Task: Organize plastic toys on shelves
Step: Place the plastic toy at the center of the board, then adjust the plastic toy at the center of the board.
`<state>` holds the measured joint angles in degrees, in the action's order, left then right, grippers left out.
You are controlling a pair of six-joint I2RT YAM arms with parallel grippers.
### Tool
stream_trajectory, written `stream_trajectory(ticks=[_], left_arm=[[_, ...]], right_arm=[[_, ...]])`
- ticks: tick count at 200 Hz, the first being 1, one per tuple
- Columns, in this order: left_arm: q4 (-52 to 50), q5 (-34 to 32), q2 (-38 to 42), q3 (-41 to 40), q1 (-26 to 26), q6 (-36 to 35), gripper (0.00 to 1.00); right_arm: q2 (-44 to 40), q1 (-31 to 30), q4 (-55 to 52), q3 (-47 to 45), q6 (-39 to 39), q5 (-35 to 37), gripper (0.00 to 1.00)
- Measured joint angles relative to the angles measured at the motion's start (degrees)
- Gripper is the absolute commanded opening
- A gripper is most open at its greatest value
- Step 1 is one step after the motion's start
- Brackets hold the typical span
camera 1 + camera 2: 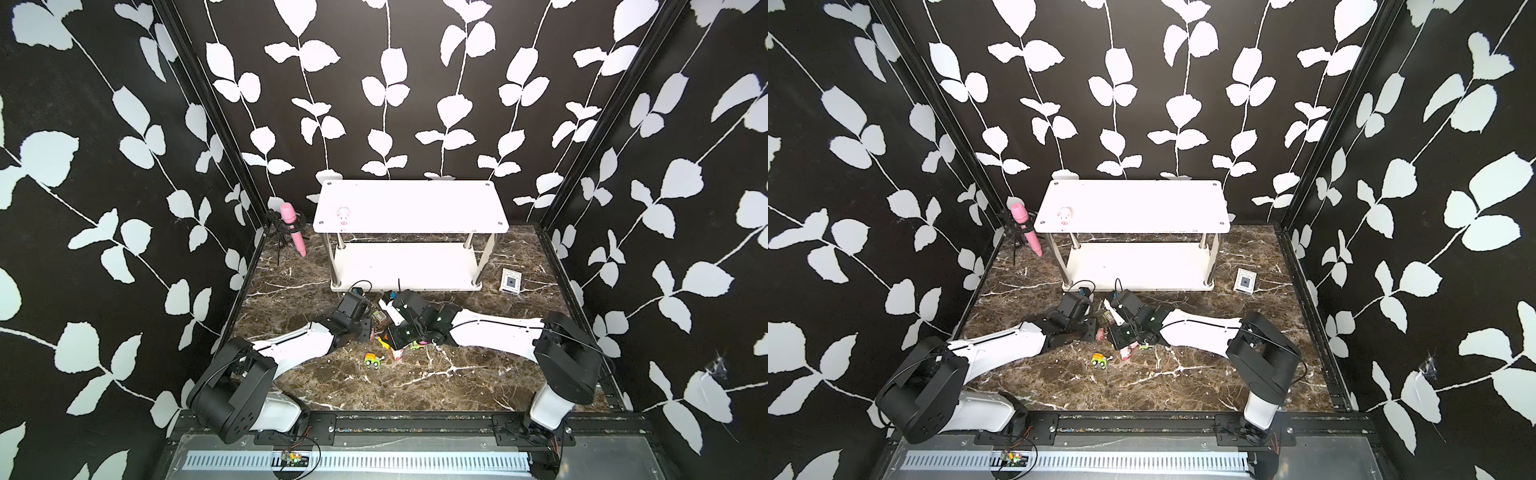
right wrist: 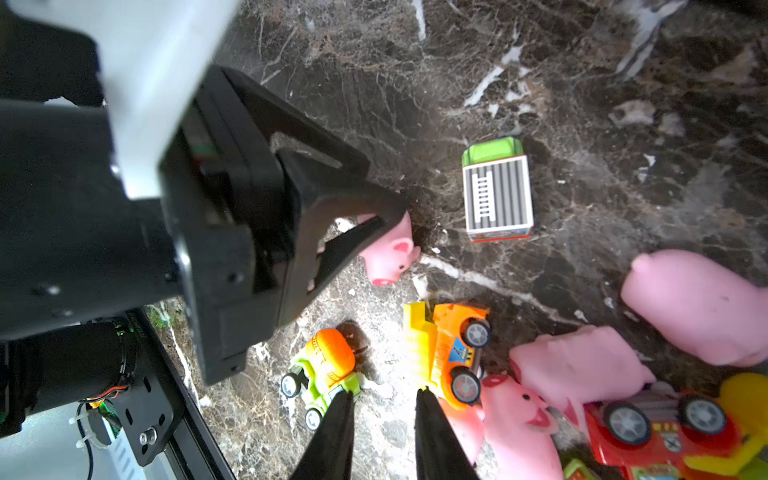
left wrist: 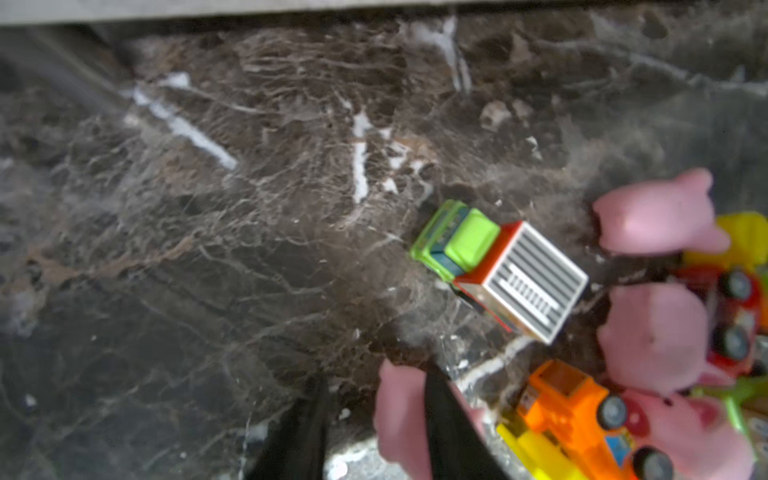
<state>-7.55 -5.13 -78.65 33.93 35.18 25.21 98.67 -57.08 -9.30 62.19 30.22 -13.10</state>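
The white two-tier shelves (image 1: 409, 205) stand at the back, with one pale-pink pig (image 1: 343, 217) on the top board. Both arms reach into a cluster of toys on the marble floor in front of it. My left gripper (image 3: 374, 380) is open; a pink pig (image 2: 392, 253) lies between its fingers, against one finger and apart from the other. My right gripper (image 2: 384, 392) is open over bare marble, between a green-orange mixer truck (image 2: 324, 374) and an orange-yellow truck (image 2: 449, 353). A green truck with a grey striped top (image 3: 498, 270) sits nearby. Several pigs (image 2: 582, 365) and a red vehicle (image 2: 665, 432) lie bunched together.
A pink microphone (image 1: 293, 228) on a black stand is at the back left. A white-and-blue card box (image 1: 510, 282) lies right of the shelves. Another small vehicle (image 1: 372, 360) and a pig (image 1: 397, 353) lie nearer the front. Patterned walls enclose three sides.
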Motion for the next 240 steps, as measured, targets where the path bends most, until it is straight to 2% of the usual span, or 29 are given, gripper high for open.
stream_trajectory(ticks=[30, 77, 113, 148, 205, 228, 240], left_arm=[[-2.2, -0.4, 2.6, 0.0, 0.0, 0.4, 0.49], [-2.1, 2.9, 5.0, -0.9, 0.0, 2.0, 0.38], [-0.7, 4.6, 2.3, -1.2, 0.0, 3.8, 0.22], [-0.3, 4.0, 1.2, -1.3, 0.0, 6.1, 0.14], [1.1, 2.4, 4.6, -5.6, 0.0, 9.8, 0.14], [0.8, 1.6, 6.7, -7.7, 0.0, 10.8, 0.18], [0.3, 1.0, 7.8, -8.8, 0.0, 11.3, 0.23]], right_arm=[[1.0, 0.0, -0.1, 1.0, 0.0, 0.2, 0.28], [2.6, 0.0, -0.4, 2.6, 0.1, 0.8, 0.26], [3.1, 0.0, -1.0, 3.3, 0.1, 1.7, 0.25], [3.4, 0.0, -1.7, 3.7, 0.1, 2.1, 0.25], [6.2, 0.0, -2.5, 7.2, 0.0, 2.1, 0.23], [8.0, -0.1, -2.7, 8.9, 0.0, 2.0, 0.22], [8.9, -0.2, -2.8, 9.8, 0.0, 2.0, 0.22]])
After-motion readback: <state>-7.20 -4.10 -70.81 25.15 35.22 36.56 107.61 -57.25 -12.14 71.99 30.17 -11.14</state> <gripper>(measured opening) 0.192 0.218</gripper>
